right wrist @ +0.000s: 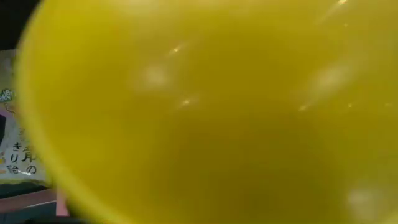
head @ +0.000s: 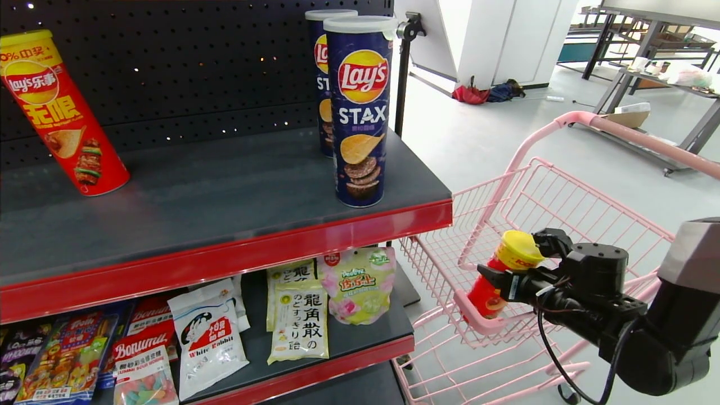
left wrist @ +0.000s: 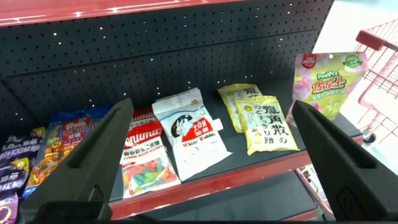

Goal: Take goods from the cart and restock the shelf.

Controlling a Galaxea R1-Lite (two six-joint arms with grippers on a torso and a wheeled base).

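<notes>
My right gripper [head: 520, 264] is closing around a red chip can with a yellow lid [head: 498, 275], leaning inside the basket of the pink cart [head: 562, 219]. The can's yellow lid [right wrist: 211, 112] sits right against the right wrist camera. On the upper shelf [head: 225, 225] a matching red can [head: 62, 112] leans at the far left, and two dark blue cans [head: 360, 112] stand at the right end. My left gripper [left wrist: 208, 155] is open in front of the lower shelf [left wrist: 217, 186], its fingers [left wrist: 93, 155] spread wide with nothing between them.
Snack and candy bags [head: 208, 337] lie on the lower shelf, with a green-pink pouch [head: 357, 284] hanging at its right end. The upper shelf's middle is bare between the cans. Tables [head: 664, 73] stand across the floor behind the cart.
</notes>
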